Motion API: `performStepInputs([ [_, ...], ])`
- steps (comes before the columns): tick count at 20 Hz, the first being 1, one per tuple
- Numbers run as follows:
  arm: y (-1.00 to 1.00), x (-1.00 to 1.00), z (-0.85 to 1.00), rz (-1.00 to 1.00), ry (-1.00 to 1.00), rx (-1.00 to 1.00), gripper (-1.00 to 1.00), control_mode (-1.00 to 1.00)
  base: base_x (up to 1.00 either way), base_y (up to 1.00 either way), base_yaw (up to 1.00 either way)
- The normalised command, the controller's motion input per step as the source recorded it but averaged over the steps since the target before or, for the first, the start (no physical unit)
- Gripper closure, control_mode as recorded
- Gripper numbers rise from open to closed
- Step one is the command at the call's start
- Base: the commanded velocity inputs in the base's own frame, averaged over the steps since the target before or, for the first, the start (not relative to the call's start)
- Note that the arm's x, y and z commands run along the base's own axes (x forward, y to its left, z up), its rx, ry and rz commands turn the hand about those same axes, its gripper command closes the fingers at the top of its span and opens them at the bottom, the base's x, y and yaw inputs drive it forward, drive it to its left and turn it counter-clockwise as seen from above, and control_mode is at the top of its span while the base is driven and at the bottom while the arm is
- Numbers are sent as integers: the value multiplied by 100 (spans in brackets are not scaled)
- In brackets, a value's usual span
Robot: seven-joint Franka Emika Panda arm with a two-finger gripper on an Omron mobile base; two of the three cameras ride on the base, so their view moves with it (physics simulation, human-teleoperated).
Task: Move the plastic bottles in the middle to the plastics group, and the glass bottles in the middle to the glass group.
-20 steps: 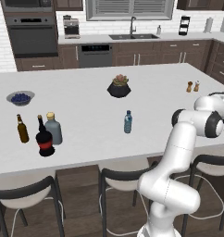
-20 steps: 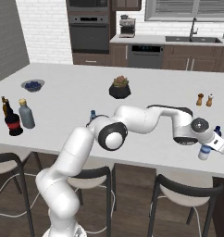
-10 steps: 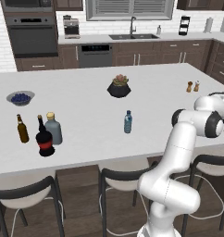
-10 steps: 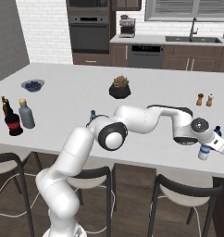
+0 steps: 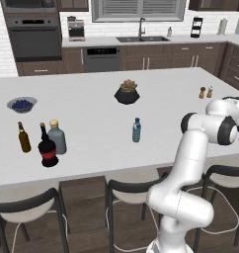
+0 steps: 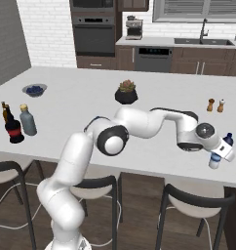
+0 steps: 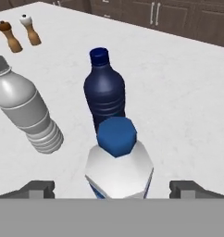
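Note:
In the hand view, a white plastic bottle (image 7: pixel 117 163) with a blue cap and a white-and-blue label stands upright between my gripper's (image 7: pixel 111 189) open fingers, touching neither one. Just behind it are the dark blue container (image 7: pixel 104 95) and the grey bottle (image 7: pixel 27 115) of the plastics group. My gripper (image 6: pixel 223 152) hangs over the counter's right front corner. The blue-tinted bottle (image 5: pixel 136 130) stands alone mid-counter. At the left, the black red-labelled glass bottle (image 5: pixel 47 149) stands by the slim brown bottle (image 5: pixel 23 137) and the grey-blue flask (image 5: pixel 56 137).
Two small shakers (image 7: pixel 20 32) stand beyond the plastics group. A dark potted plant (image 5: pixel 127 92) sits at the counter's centre back, and a bowl of blueberries (image 5: pixel 21 104) at the far left. Stools line the counter's near edge (image 5: pixel 116 170).

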Motion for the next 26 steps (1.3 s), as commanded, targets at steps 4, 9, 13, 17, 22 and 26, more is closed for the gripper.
performStepInputs([
  [4, 0, -46, 22, 0, 2, 0, -100, -100, 0, 0, 0],
  [9, 18, -38, 28, 0, 4, 0, -100, -100, 0, 0, 0],
  [13, 39, -16, 38, 2, 11, 0, -100, -100, 0, 0, 0],
  [17, 43, -22, 41, 7, 15, 0, -100, -100, 0, 0, 0],
  [22, 60, -16, 28, 17, 18, 0, -100, -100, 0, 0, 0],
  [26, 69, 0, 17, 20, 21, 0, -100, -100, 0, 0, 0],
])
